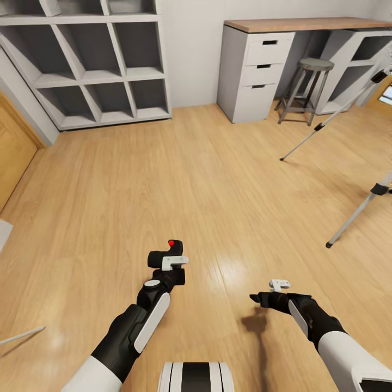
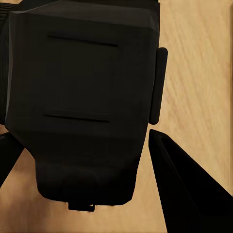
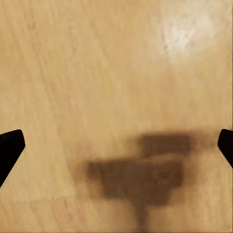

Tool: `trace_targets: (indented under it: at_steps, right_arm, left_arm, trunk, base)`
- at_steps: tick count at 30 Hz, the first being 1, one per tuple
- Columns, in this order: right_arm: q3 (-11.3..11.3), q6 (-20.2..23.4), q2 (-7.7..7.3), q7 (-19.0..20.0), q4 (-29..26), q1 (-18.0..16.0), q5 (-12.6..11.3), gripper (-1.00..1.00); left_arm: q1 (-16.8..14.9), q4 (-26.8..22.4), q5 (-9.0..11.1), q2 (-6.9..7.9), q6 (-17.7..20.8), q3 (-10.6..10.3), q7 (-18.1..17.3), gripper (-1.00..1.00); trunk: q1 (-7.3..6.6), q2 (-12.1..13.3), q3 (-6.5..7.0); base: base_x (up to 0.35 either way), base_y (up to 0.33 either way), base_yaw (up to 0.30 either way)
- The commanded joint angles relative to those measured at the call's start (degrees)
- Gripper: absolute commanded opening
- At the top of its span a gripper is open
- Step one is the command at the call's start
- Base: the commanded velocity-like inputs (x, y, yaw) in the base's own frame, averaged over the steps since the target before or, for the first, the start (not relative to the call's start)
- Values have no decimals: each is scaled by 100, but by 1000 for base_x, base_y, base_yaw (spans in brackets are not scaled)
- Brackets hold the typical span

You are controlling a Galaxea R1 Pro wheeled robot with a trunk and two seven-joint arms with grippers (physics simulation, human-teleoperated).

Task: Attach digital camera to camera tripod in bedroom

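The left gripper [image 1: 166, 261] is closed around the digital camera [image 1: 163, 255], holding it above the wood floor [image 1: 163, 179] with its red dot facing up; in the left wrist view the camera's black body [image 2: 82, 107] sits close between the 2 fingers [image 2: 179, 184]. The right gripper [image 1: 261, 298] holds nothing, and its 2 fingertips [image 3: 9, 145] stand wide apart over bare floor with a shadow beneath. Against the far wall stand 1 white cube shelf [image 1: 92, 65] and 1 wooden-topped desk [image 1: 305, 24] with 3 drawers. At the right, 2 silver legs of the camera tripod [image 1: 326, 120] slant to the floor, well apart from the camera. 1 grey round stool [image 1: 307, 90] stands under the desk, just beside the far leg.
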Motion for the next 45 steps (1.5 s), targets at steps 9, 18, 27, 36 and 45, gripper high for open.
trace_targets:
  at_steps: [9,18,27,36,45]
  right_arm:
    - [-19,102,-103,402,-212,0,-43,100]
    - [-114,279,-679,1805,-291,-3,-72,100]
    - [-582,648,-764,2110,-520,-1,-46,100]
    - [-606,668,-727,2074,-551,0,-21,100]
    - [-602,665,-703,2054,-552,0,-8,100]
  left_arm:
    - [-3,8,129,3,14,-11,48,-100]
    - [-3,49,433,23,12,-5,49,-100]
    - [-3,123,482,29,7,4,46,-100]
    - [-3,314,467,32,3,39,53,-100]
    - [-3,421,459,60,3,192,59,-100]
  trunk:
    - [-24,11,196]
    - [-47,23,395]
    - [-70,35,595]
    - [-93,47,794]
    - [-117,59,994]
  base:
    - [0,0,0]
    - [0,0,0]
    - [0,0,0]
    - [0,0,0]
    - [0,0,0]
